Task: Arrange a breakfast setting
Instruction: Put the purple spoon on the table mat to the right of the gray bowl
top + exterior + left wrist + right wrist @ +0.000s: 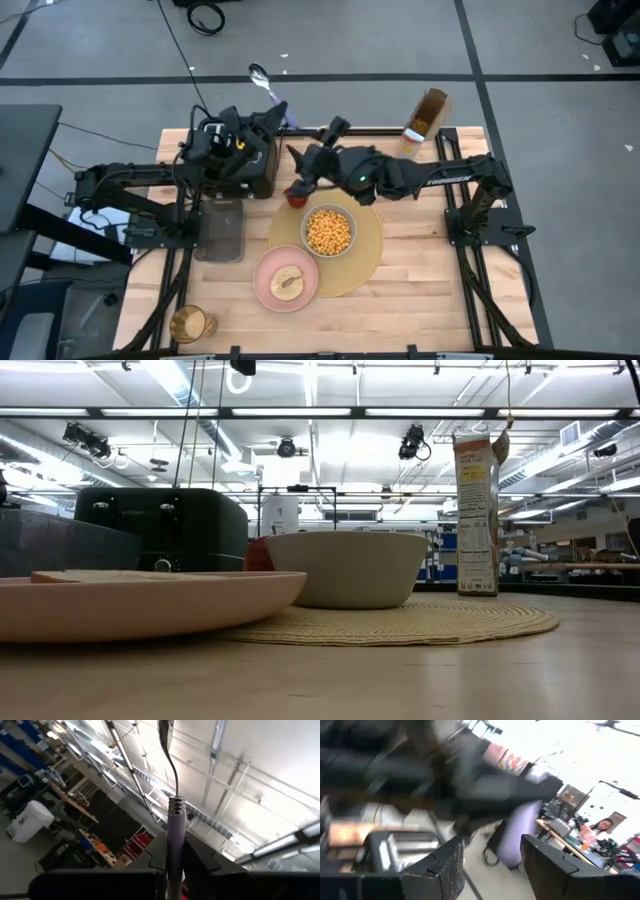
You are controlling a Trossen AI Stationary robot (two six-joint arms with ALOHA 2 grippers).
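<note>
While bowl (328, 231) and plate (287, 278) sit on the placemat (366, 256), the left gripper (277, 112) pinches the spoon (266, 84) aloft; the right gripper's (296, 160) jaws are spread beside its handle; glass (190, 324) unplaced.

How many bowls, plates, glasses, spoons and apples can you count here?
Bowls: 1, the white bowl with cereal, on the placemat
Plates: 1, the pink plate
Glasses: 1, the amber glass
Spoons: 1, the spoon held up by the left gripper
Apples: 1, the red apple
Total: 5
</note>
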